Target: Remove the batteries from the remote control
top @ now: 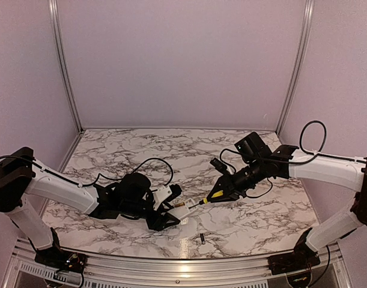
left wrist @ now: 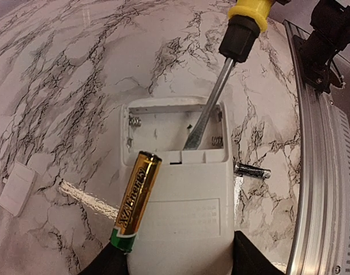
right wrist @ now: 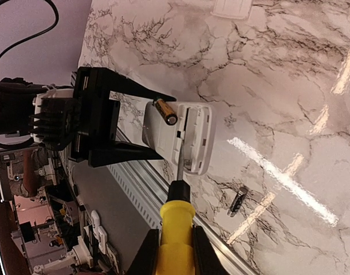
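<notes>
My left gripper (top: 164,211) is shut on the white remote control (left wrist: 180,217), holding it by its sides (right wrist: 180,134). Its battery recess (left wrist: 163,129) is open and shows bare springs. One gold battery with a green end (left wrist: 134,200) lies slanted on the remote's back, near the left finger; it also shows in the right wrist view (right wrist: 165,112). A second, dark battery (left wrist: 252,171) lies on the table to the right of the remote (top: 203,239). My right gripper (right wrist: 175,255) is shut on a yellow-handled screwdriver (top: 214,194), whose blade (left wrist: 204,112) reaches into the recess.
The white battery cover (left wrist: 15,188) lies on the marble table left of the remote; it also shows in the right wrist view (right wrist: 232,7). A metal rail (left wrist: 315,172) runs along the table's near edge, close to the dark battery. Purple walls enclose the back and sides.
</notes>
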Tool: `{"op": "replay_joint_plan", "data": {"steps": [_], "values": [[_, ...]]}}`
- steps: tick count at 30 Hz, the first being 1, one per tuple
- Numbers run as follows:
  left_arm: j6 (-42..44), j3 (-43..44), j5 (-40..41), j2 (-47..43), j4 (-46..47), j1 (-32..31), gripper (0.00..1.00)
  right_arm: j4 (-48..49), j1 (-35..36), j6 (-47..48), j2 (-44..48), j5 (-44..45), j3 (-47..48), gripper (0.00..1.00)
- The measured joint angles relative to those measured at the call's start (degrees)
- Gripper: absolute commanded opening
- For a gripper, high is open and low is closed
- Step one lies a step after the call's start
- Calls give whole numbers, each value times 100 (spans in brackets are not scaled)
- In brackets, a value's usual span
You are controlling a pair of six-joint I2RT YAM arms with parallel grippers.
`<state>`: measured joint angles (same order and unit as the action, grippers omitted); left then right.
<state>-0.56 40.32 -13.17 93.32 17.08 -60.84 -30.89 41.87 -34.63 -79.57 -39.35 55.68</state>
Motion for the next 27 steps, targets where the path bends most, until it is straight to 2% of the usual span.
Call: {"op": "replay_joint_plan", "data": {"steps": [13,23,27], "values": [[-341,103,-227,190,22,0,0,-181,0,52,0,66,15,0],[-442,299,-337,227,-157,0,0,-713,2,203,-2,254,404,0],[-439,308,-402,229,-361,-11,0,-688,37,306,2,153,918,0]]}}
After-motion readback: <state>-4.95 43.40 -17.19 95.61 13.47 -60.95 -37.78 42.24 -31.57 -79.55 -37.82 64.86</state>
